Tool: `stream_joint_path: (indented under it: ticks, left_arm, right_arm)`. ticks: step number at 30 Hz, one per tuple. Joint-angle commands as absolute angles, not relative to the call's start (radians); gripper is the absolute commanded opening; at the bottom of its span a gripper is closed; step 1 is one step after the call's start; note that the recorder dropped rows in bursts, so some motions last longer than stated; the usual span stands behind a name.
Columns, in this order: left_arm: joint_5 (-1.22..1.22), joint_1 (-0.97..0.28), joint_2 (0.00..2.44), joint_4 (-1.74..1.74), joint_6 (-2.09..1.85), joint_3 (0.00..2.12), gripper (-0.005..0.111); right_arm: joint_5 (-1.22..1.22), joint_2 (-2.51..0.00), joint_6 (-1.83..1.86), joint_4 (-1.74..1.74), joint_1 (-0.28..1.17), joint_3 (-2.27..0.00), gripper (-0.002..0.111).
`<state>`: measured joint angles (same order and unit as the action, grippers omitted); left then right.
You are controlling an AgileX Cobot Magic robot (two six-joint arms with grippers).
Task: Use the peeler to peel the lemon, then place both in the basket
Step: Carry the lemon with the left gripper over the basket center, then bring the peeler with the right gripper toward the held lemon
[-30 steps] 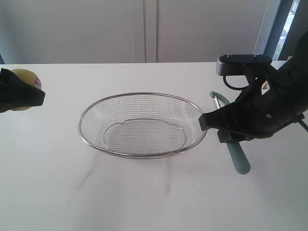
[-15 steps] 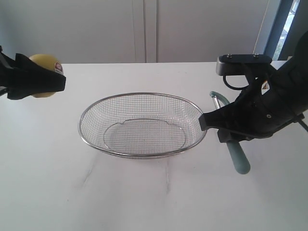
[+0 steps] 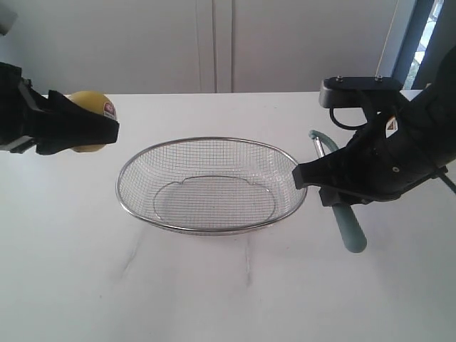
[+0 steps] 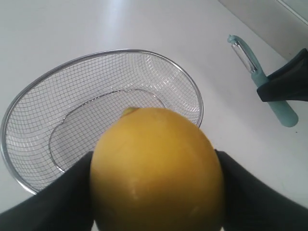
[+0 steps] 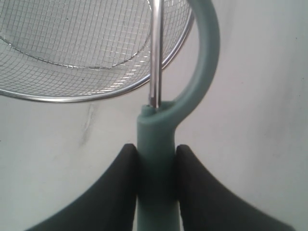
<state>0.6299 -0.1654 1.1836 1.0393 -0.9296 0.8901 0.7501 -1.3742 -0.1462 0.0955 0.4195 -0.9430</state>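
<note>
Left end effector [image 3: 96,128] clamps the firm, probably slippery lemon [image 3: 89,103] at ten o'clock of the basket [image 3: 214,139]. Right end effector [image 5: 156,154] pinches the stiff, light peeler [image 5: 209,53] by its handle.

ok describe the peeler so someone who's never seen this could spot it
Find the big wire basket in the middle. Just off its right rim, the right gripper grips the peeler. It's the only teal thing: slim, with a curved head and narrow metal blade.
</note>
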Motion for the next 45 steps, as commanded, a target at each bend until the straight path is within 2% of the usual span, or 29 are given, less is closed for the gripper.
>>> stream_joint_path:
  ticks: [1, 13, 27, 34, 45]
  left_arm:
    - [0.656, -0.166, 1.209, 1.152, -1.009, 0.884, 0.0]
    - [0.555, -0.324, 1.314, 1.179, -1.055, 0.884, 0.0]
    - [0.51, -0.433, 1.397, 1.314, -1.178, 0.884, 0.0]
    - [0.514, -0.442, 1.44, 1.455, -1.272, 0.884, 0.0]
    - [0.532, -0.442, 1.469, 1.463, -1.286, 0.884, 0.0]
  right_arm:
    - [0.734, -1.37, -0.132, 0.095, 0.413, -0.942, 0.0]
    - [0.704, -1.37, -0.132, 0.095, 0.413, -0.942, 0.0]
    - [0.692, -1.37, -0.128, 0.095, 0.413, -0.942, 0.0]
    - [0.695, -1.37, -0.128, 0.095, 0.413, -0.942, 0.0]
    - [0.698, -1.37, -0.124, 0.093, 0.413, -0.942, 0.0]
